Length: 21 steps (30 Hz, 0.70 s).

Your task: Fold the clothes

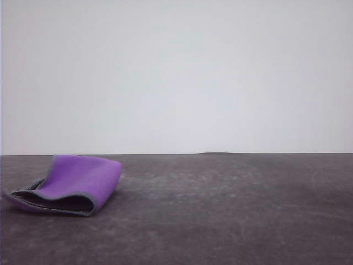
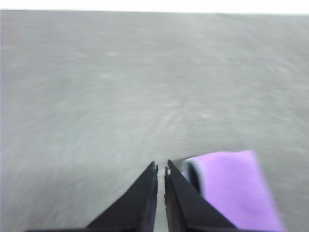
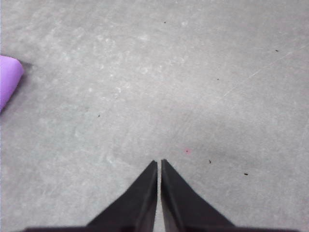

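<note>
The table (image 1: 231,210) is a dull, dark grey slab, scuffed and mottled with paler streaks, and behind it stands a bare, pale wall (image 1: 176,72) that meets the tabletop in one straight line. On the left part of that table lies the cloth (image 1: 77,185), folded over on itself so that the bright purple face shows on top, with a dark grey inner face and light grey stitched edging showing at the open mouth of the fold. In the front view its long axis runs roughly across the table, the open end gaping toward the table's left front and the rounded, closed fold pointing toward the table's middle. The upper layer bulges up rather than lying flat. In the left wrist view the left gripper (image 2: 161,168) has its two black fingers drawn almost together with only a thin slit between them and nothing caught there; the cloth (image 2: 236,188) lies on the table well below the fingers, though that picture is smeared. In the right wrist view the right gripper (image 3: 159,163) is likewise pinched nearly closed on nothing, above bare table, with just a purple corner of the cloth (image 3: 8,77) well apart from it.
</note>
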Tool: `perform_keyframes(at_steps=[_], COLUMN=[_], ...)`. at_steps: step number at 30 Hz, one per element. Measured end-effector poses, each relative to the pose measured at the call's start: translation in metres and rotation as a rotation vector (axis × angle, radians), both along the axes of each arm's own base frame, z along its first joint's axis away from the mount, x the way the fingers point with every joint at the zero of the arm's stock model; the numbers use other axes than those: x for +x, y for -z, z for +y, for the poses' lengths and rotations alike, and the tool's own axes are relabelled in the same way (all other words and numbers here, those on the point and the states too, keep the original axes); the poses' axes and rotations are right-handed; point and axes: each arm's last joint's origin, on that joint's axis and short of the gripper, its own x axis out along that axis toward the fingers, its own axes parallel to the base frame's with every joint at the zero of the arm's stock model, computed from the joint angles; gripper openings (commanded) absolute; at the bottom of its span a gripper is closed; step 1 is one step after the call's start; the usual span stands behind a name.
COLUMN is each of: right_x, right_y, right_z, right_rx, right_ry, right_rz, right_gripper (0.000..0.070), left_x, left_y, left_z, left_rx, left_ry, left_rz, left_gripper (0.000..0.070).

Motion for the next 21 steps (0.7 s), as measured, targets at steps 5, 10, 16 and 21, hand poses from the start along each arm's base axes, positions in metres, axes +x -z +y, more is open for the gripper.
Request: perform_keyframes(at_steps=[5, 10, 16, 21], right_x=[0.000, 0.000, 0.000, 0.000], right_y=[0.000, 0.000, 0.000, 0.000], right_z=[0.000, 0.000, 0.000, 0.000], right_rx=[0.000, 0.000, 0.000, 0.000], right_ry=[0.000, 0.000, 0.000, 0.000], right_rz=[0.000, 0.000, 0.000, 0.000], right_gripper=[0.0005, 0.0005, 0.0005, 0.0005], left_x=[-0.025, -0.036, -0.041, -0.040], left_y=[0.054, 0.088, 0.098, 0.108], left_z=[0.001, 0.002, 0.003, 0.004], left_rx=[0.005, -0.020, -0.019, -0.028], left_ry=[-0.080, -0.104, -0.170, -0.201], left_rz=[-0.086, -0.163, -0.224, -0.224], left_gripper=[0.0016, 0.0016, 0.0016, 0.0016])
